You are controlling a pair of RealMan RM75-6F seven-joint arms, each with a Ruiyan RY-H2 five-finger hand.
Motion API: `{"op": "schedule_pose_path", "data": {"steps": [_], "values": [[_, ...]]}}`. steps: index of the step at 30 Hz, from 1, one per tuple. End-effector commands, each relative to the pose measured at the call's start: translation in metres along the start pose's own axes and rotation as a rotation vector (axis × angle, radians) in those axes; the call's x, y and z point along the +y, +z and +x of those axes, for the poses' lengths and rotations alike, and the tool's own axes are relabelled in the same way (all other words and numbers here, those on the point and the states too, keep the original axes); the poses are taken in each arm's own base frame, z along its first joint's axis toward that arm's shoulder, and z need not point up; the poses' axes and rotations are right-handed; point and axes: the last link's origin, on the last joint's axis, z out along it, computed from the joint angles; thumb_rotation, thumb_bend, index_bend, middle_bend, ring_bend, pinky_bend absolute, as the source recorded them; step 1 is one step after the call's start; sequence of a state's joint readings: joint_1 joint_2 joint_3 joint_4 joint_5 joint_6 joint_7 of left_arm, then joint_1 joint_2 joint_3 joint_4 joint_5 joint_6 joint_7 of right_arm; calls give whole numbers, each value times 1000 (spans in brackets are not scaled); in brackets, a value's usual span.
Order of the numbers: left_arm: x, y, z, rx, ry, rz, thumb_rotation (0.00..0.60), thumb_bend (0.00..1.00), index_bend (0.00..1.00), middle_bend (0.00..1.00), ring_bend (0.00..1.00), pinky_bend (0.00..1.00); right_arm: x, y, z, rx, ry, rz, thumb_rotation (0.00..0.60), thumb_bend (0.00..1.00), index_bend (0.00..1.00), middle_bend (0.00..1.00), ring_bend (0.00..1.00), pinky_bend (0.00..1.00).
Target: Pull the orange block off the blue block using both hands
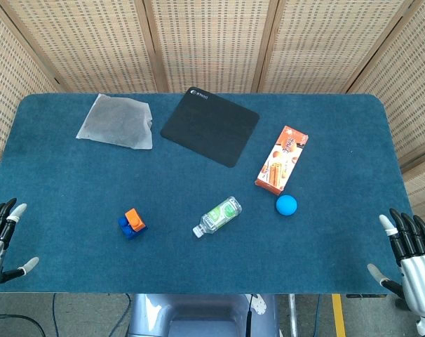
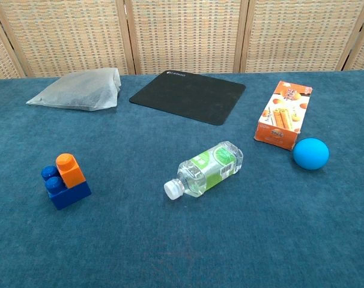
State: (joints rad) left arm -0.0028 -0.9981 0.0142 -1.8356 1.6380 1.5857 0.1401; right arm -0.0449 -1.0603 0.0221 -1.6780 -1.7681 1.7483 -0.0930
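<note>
The orange block (image 1: 135,218) (image 2: 68,169) sits pressed onto the blue block (image 1: 129,228) (image 2: 68,192) on the blue table cloth, front left of centre. My left hand (image 1: 0,235) hangs at the table's front left edge, fingers spread, holding nothing, well left of the blocks. At the front right corner my right hand (image 1: 411,256) is likewise spread and empty. Neither hand shows in the chest view.
A clear plastic bottle (image 1: 218,215) (image 2: 205,168) lies on its side mid-table. A blue ball (image 1: 286,204) (image 2: 310,153) and an orange snack box (image 1: 282,159) (image 2: 283,114) lie to the right. A black mat (image 1: 210,125) (image 2: 188,95) and a grey pouch (image 1: 116,121) (image 2: 77,89) lie at the back.
</note>
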Motion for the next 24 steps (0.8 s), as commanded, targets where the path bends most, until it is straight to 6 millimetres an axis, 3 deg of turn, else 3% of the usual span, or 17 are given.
{"op": "schedule_pose_path", "data": {"steps": [1,6,9,13,17,24], "values": [[1,0,0,7,-2,-4,600,18,0,0,0,0,0,0,1,2,3,2,600,0,0,0,0,0],[-2,1,-3,-6,7,-3,600,19,0,0,0,0,1,-1,1,-1,8,1,600,0,0,0,0,0],[-7,16,-8,-29,13,14,600,28,0,0,0,0,0,-1,0,-8,12,2,600,0,0,0,0,0],[-4,62,-22,-87,93,-142,600,70,12,0,7,22,1,1,-1,-10,8,-4,600,0,0,0,0,0],[7,106,-36,-97,146,-397,600,111,146,91,126,113,3,6,-3,-15,5,-16,600,0,0,0,0,0],[23,150,-65,-172,159,-604,600,201,262,195,212,119,4,12,-9,-37,-16,-35,600,0,0,0,0,0]]}}
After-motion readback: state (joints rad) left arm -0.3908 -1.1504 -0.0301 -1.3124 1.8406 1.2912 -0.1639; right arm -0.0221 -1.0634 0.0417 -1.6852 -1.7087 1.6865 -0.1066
